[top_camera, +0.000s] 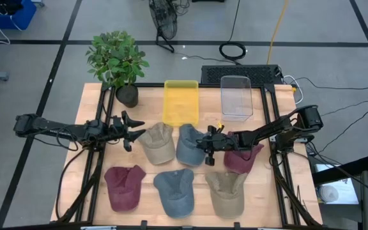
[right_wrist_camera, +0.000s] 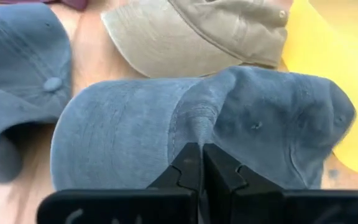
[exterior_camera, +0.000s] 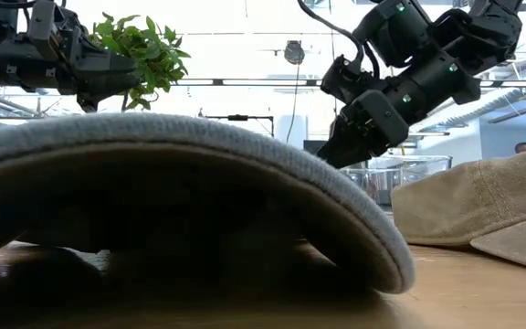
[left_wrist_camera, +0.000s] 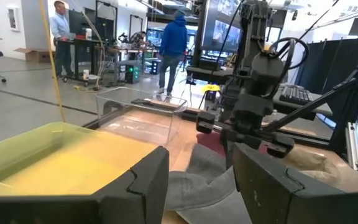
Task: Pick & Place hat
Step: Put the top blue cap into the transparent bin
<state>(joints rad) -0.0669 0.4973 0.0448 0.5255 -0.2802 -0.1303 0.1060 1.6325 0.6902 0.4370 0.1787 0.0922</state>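
Note:
Six caps lie on the wooden table [top_camera: 149, 176]. The far row holds a tan one [top_camera: 157, 144], a blue-grey one [top_camera: 189, 145] and a maroon one [top_camera: 241, 158]. My right gripper [top_camera: 208, 147] is shut at the blue-grey cap's [right_wrist_camera: 135, 130] right side. My left gripper [top_camera: 133, 129] is open and hovers just left of the tan cap, touching nothing. In its wrist view the open fingers [left_wrist_camera: 197, 180] frame the blue-grey cap [left_wrist_camera: 207, 180] and the right gripper [left_wrist_camera: 247, 124]. A yellow bin [top_camera: 181, 101] and a clear bin [top_camera: 237, 96] stand at the far edge. My right gripper [right_wrist_camera: 201, 163] pinches a raised fold of the blue-grey cap's crown [right_wrist_camera: 194, 121] between its two shut fingers. It comes slanting down from the table's right. The cloth puckers up toward the fingertips, while the cap's brim [right_wrist_camera: 104, 140] still lies flat on the table.
The near row has a maroon cap [top_camera: 123, 186], a blue cap [top_camera: 174, 190] and a tan cap [top_camera: 227, 193]. A potted plant [top_camera: 119, 61] stands at the far left corner. The blue cap's brim [exterior_camera: 181, 183] fills the low view. People stand in the room beyond.

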